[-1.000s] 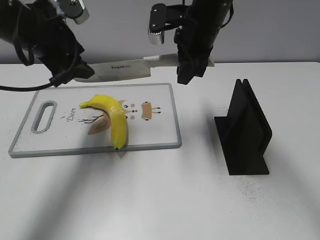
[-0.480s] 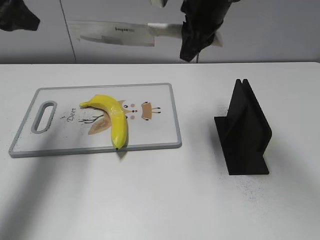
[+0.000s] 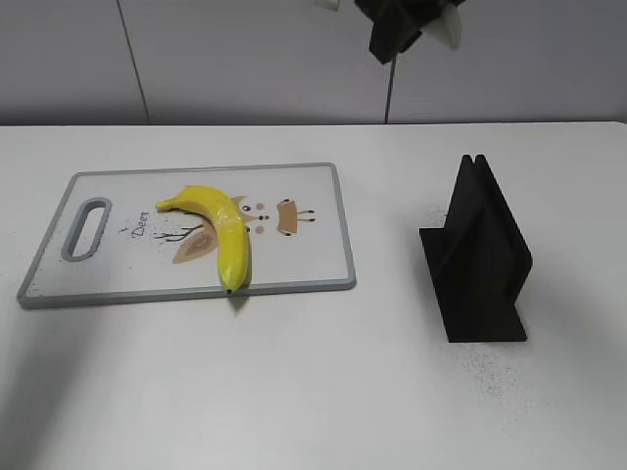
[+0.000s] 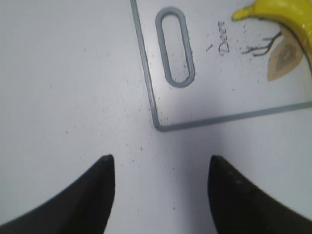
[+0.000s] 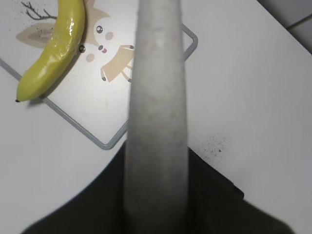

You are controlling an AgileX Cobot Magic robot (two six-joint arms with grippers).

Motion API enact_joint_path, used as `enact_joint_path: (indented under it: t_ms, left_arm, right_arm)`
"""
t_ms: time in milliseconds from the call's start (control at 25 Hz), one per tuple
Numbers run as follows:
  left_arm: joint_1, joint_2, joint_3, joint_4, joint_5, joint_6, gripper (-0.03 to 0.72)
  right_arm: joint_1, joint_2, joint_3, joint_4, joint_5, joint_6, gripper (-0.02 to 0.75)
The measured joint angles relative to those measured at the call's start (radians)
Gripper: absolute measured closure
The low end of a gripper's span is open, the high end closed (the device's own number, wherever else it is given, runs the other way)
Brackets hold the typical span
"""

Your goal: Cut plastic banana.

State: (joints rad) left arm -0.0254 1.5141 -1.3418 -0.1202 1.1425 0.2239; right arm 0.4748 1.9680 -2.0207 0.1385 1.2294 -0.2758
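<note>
Yellow plastic banana [image 3: 217, 231] lies lengthwise below-left of your right gripper [image 5: 156, 195], clamped on the knife handle [image 5: 157, 97]; left gripper [image 4: 158, 190] gapes empty.

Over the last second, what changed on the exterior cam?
Both arms went up: the left arm left the exterior view, and the right hand carried the knife almost out of frame. The left hand is open and empty. Banana, cutting board and black stand stayed put.
</note>
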Motion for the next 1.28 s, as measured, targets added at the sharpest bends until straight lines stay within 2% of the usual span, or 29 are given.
enact_joint_path:
  t_ms: [280,640,960,1280]
  left_arm:
    - [0.0,-0.038,0.022,0.062,0.069,-0.024,0.108]
    - [0.0,-0.388,0.315,0.064,0.074,-0.036,0.111]
    - [0.0,-0.748,0.579,0.064,0.077,-0.047,0.111]
    - [0.0,-1.083,0.734,0.064,0.08,-0.062,0.112]
  right_arm:
    - [0.0,-0.05,0.034,-0.001,0.0,0.276,0.538]
    - [0.0,-0.186,0.21,-0.005,0.0,0.398,0.538]
    - [0.0,-0.325,0.419,-0.006,-0.016,0.423,0.538]
    - [0.0,-0.462,0.68,-0.01,-0.132,0.466,0.538]
